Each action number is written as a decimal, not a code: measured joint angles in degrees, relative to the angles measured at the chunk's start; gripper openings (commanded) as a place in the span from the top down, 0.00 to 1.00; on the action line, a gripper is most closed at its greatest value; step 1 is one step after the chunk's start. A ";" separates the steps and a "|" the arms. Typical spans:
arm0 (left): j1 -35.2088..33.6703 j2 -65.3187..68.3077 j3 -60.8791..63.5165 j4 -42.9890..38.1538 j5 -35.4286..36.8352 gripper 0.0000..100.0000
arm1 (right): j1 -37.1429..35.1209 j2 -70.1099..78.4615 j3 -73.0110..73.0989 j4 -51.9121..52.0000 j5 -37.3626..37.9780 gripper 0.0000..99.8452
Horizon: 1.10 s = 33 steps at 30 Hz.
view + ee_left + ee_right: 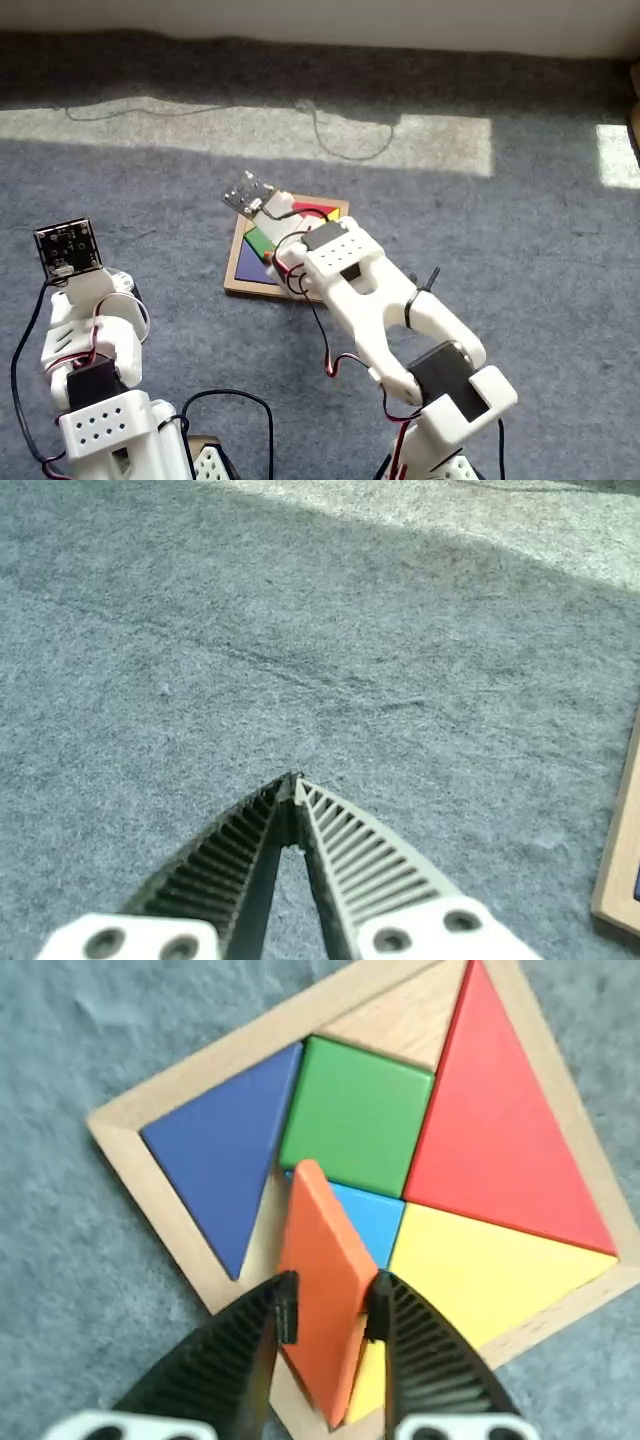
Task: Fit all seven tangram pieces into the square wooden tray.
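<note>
— Carpet [520, 260] is seen all across the high view; what is found on it at 8 o'clock?

— The left arm [90, 350] is seen there, well apart from the tray. In its own wrist view the left gripper [293, 783] is seen over bare grey carpet. Its two ribbed fingers [360, 850] are pressed tip to tip, and nothing is held between them.

— And where is the tray placed?

— The square wooden tray [233, 258] is laid flat on the carpet, just toward 9 o'clock from the centre of the high view. Inside it, a blue triangle [250, 262] is set at 7 o'clock, a green square [260, 240] at 9 o'clock touching it, and a red triangle [312, 209] at 12 o'clock. In the right wrist view a yellow triangle [480, 1270] is seen edge to edge with the red one, and a light blue piece [372, 1218] is wedged between it and the green square.

— How is the right pincer seen?

— The right arm [400, 310] is extended from 5 o'clock over the tray. The right gripper [330, 1310] is clamped on an orange parallelogram [320, 1250], one finger on each long edge. The piece is held over the tray, overlapping the light blue piece; whether its far corner touches the tray floor cannot be told.
</note>
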 measured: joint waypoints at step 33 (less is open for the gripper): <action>0.00 0.00 0.00 -0.18 0.00 0.99 | 4.13 -6.86 6.24 -10.20 12.04 0.99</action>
